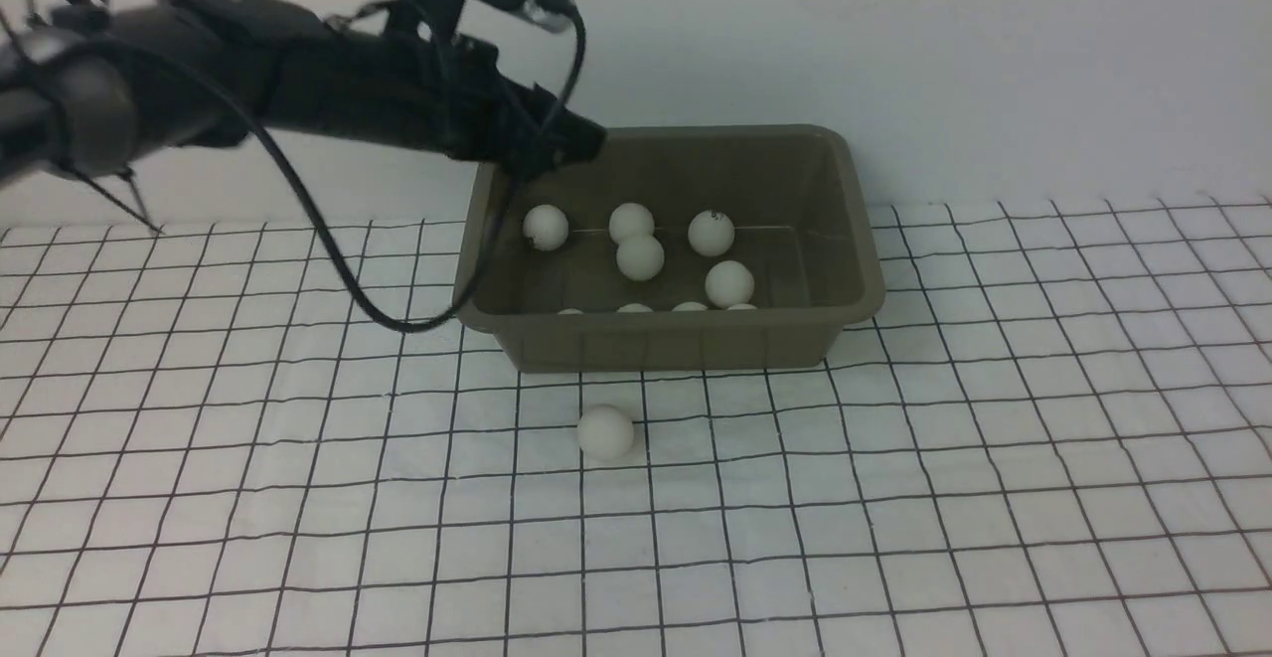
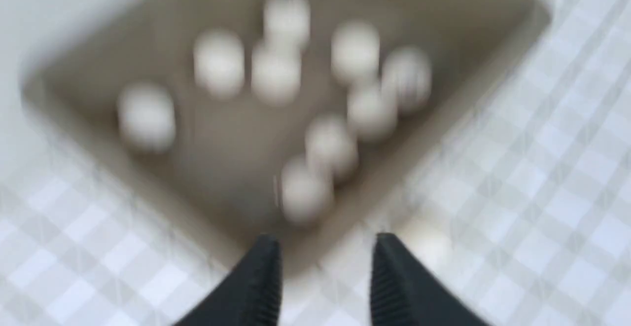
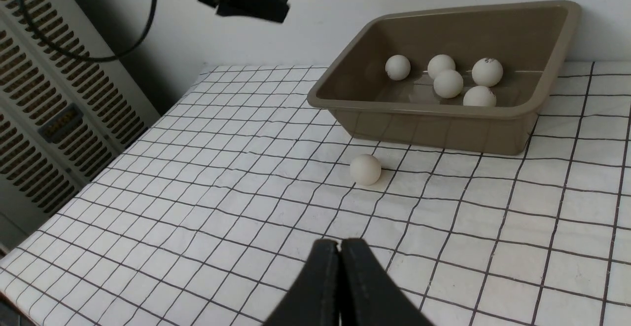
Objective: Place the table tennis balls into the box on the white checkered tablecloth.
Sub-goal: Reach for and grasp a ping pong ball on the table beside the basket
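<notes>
Left gripper: black, raised over the far-left corner of the box; in its own blurred wrist view we see the two fingers parted with nothing between them, so we list it as released and empty.

Right gripper: out of the front view; in its wrist view we see the jaws pressed flat together, clenched on nothing, high over the near cloth.

White checkered tablecloth: soft white fabric, thin black grid, slightly wrinkled.

Loose ball: matte white sphere on the cloth, just near of the box's front wall, toward its left half. We judge it very light, stiff but thin-shelled, smooth and quick to roll. We would grip across its widest part from above, closing gently and squarely so it does not squirt out.

Box: olive-grey plastic tub, rounded corners, rolled rim, sloping sides, at the far middle of the cloth.

Balls in the box: five plainly seen, and probably four more along the near wall, where only their tops show.
</notes>
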`<action>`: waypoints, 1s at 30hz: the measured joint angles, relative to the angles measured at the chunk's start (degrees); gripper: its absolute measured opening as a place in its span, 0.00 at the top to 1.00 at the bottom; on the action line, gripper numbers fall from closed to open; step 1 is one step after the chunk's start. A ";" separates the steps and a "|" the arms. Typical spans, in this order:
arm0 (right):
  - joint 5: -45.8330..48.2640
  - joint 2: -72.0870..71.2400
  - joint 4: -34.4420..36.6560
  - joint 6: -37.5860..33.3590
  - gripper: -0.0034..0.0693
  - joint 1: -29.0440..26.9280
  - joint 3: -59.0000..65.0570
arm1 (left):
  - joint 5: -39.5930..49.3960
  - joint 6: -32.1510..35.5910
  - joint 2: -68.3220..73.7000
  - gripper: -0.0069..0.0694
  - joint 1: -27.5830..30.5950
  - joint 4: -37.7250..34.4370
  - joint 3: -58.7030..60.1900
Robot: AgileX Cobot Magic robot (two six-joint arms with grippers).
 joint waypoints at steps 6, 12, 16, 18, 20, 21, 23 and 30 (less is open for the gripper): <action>0.00 0.00 -0.05 0.00 0.98 0.00 0.00 | 6.16 -7.58 -3.68 0.75 0.79 7.43 8.79; 0.11 0.00 -0.05 0.00 0.98 0.00 0.00 | -6.32 2.97 -12.68 0.91 0.69 -10.12 33.48; 1.32 0.00 -0.05 0.00 0.98 0.00 0.00 | -19.95 15.85 -15.04 0.91 0.43 -30.93 45.30; 1.65 0.00 -0.05 0.00 0.98 0.00 0.00 | -24.47 22.56 -14.65 0.91 -0.50 -42.04 47.60; 1.87 0.00 0.01 0.00 0.98 0.00 0.00 | -28.09 28.69 -13.80 0.91 -2.14 -51.22 48.32; 1.85 0.00 0.01 0.00 0.98 0.00 0.00 | -30.21 32.56 -13.03 0.91 -3.49 -55.47 48.37; 1.88 0.00 -0.06 0.00 0.98 0.00 0.00 | -34.82 39.68 -10.55 0.91 -7.93 -60.11 47.16; 1.99 0.00 1.05 0.00 0.98 0.00 0.00 | -49.33 43.86 -1.83 0.91 -19.62 -62.74 40.84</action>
